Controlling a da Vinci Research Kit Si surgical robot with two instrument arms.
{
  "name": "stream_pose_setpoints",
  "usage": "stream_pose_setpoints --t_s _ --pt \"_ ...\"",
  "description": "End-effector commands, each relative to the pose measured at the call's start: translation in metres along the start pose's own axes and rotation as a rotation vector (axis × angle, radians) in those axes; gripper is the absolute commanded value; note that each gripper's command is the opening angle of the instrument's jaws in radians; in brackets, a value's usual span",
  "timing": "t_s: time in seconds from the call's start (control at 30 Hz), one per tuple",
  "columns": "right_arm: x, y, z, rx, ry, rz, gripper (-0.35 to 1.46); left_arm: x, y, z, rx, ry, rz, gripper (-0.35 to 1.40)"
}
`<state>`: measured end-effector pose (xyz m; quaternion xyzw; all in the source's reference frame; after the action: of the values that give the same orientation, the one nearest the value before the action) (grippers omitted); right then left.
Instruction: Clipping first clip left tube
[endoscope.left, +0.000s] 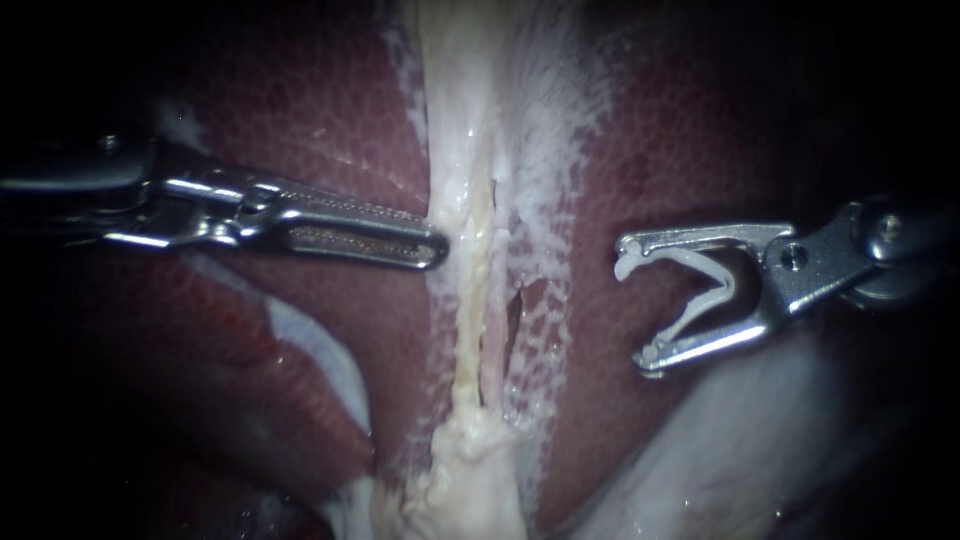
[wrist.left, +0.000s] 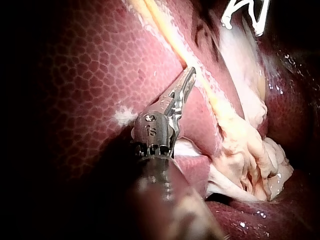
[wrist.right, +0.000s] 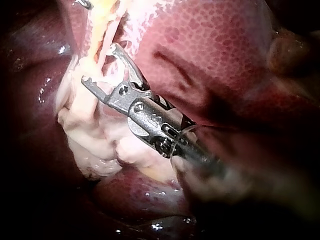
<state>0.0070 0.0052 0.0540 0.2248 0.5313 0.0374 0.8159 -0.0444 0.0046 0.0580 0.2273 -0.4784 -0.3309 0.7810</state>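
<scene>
Two pale tubes run side by side down the middle of the endoscope view; the left tube (endoscope.left: 468, 290) is yellowish, and a narrow slit separates it from the right one (endoscope.left: 497, 340). My left instrument (endoscope.left: 438, 250) has its slotted jaws shut, with the tip resting against the white tissue at the left tube's edge. My right instrument (endoscope.left: 632, 312) holds an open white clip (endoscope.left: 712, 290) between wide-set jaws, well right of both tubes and touching neither. The right wrist view shows the right instrument (wrist.right: 100, 63) beside the tube (wrist.right: 107, 25). The left wrist view shows the left instrument (wrist.left: 190, 75) beside the tube (wrist.left: 170, 35).
Dark red liver (endoscope.left: 300, 120) lies on both sides of the tubes. A lumpy clump of whitish tissue (endoscope.left: 470, 470) sits where the tubes end below. A smooth pale surface (endoscope.left: 720, 450) lies under my right instrument.
</scene>
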Motion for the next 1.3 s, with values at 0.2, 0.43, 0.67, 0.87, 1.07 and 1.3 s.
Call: stream_pose_setpoints --t_s 0.2,0.43,0.67,0.87,1.07,1.3 --pt "-0.0002 -0.0001 0.0003 0.002 0.0 -0.002 0.6 -0.0002 -0.0003 -0.0009 0.008 0.001 -0.001 -0.35" --pt "-0.0008 -0.0005 0.0014 0.014 0.001 -0.009 0.6 -0.001 -0.001 -0.0035 0.001 -0.001 -0.006 -0.35" --pt "-0.0021 -0.0011 0.0042 0.033 0.0 -0.024 0.6 -0.0027 -0.0028 -0.0065 0.0 -0.029 -0.017 -0.35" --pt "-0.0036 -0.0017 0.0075 0.051 -0.002 -0.011 0.6 -0.0036 -0.0041 -0.0086 -0.001 -0.051 -0.024 -0.35" --pt "-0.0048 -0.0021 0.0106 0.064 -0.005 0.004 0.6 -0.0037 -0.0047 -0.0092 0.0 -0.054 -0.025 -0.35" --pt "-0.0056 -0.0023 0.0139 0.083 -0.009 0.026 0.6 -0.0038 -0.005 -0.0093 -0.002 -0.054 -0.032 -0.35"
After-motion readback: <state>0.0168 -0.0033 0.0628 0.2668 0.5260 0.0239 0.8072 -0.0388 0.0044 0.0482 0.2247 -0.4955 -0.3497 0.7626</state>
